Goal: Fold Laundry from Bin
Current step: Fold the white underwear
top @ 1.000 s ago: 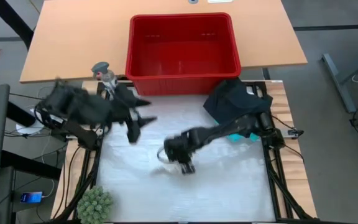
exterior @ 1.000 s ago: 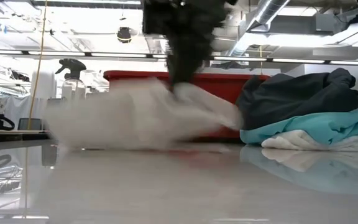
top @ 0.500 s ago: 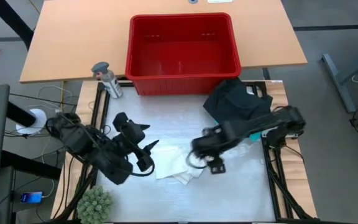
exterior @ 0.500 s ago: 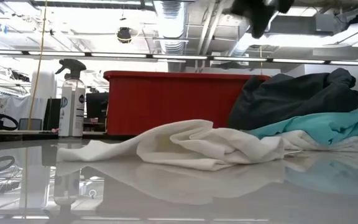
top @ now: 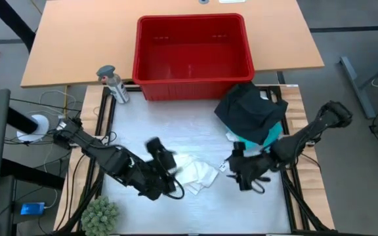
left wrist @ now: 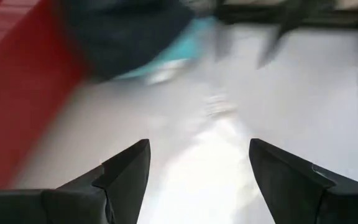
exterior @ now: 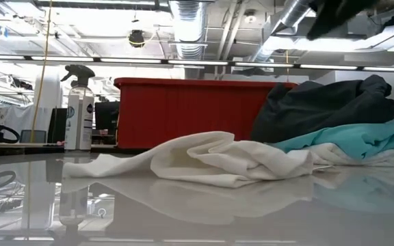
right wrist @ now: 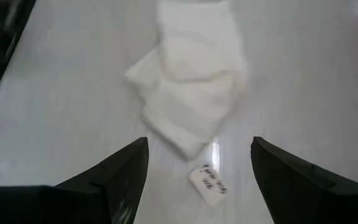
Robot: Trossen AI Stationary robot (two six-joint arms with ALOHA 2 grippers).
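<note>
A crumpled white garment (top: 195, 174) lies on the table's white sheet, mid-table toward the near edge; it also shows in the low view (exterior: 211, 160). A small tag (right wrist: 207, 185) lies on the sheet beside it. My left gripper (top: 165, 157) stands open just left of the garment, above the sheet. My right gripper (top: 239, 173) stands open to the garment's right, pointing at it, apart from it. A pile of black (top: 248, 111) and turquoise clothing (exterior: 351, 140) rests at the right. The red bin (top: 192, 52) stands at the far side.
A spray bottle (top: 112, 82) stands left of the bin, at the sheet's far left corner. A green plant ball (top: 100, 215) sits at the near left corner. Bare sheet lies at the far left and along the near edge.
My right gripper has let go of the white garment, risen and drawn back toward the table's right edge. The garment has dropped and now lies crumpled on the sheet. My left gripper has come down from the far left toward the near edge, up to the garment.
</note>
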